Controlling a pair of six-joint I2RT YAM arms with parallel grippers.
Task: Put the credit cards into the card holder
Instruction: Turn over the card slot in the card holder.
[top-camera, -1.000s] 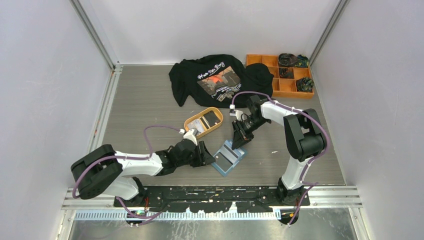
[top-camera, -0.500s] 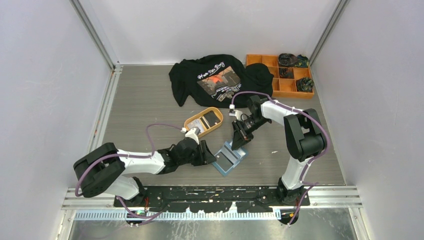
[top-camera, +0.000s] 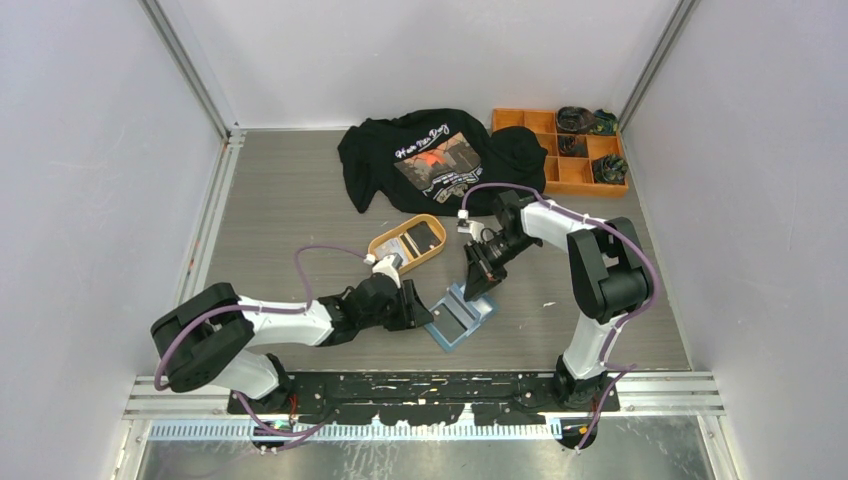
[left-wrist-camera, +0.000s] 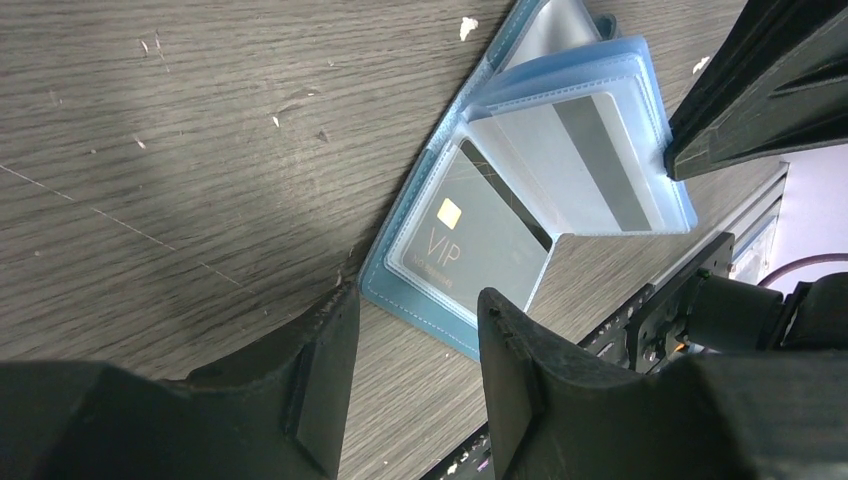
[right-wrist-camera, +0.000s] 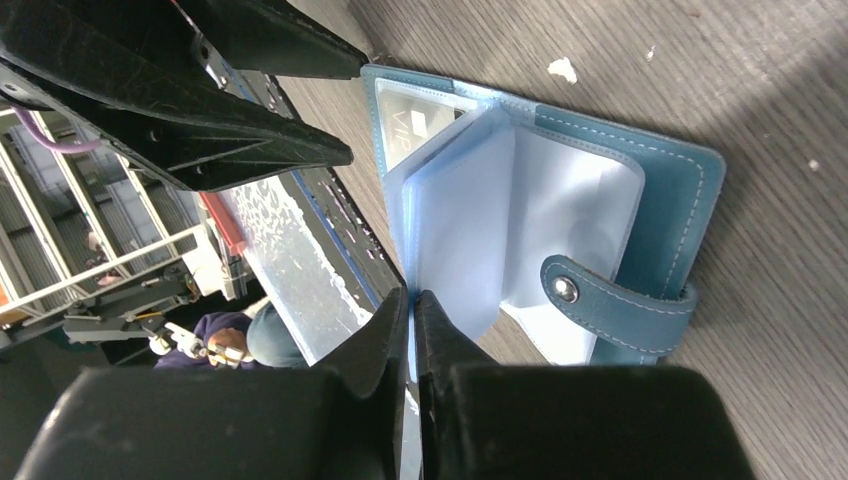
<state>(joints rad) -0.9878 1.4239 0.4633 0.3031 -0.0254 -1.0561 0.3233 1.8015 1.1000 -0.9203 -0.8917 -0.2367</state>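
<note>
On grey wood-grain tabletop — open card holder — pale walls around

Matt card holder, glossy plastic sleeves

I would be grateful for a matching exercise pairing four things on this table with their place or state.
Things:
A. holder
B. tray
C. shirt
D. box

Place or state:
1. far right corner
2. crumpled at the back
3. lying open
4. holds loose cards

Pairs: A-3, B-4, C-2, D-1
</note>
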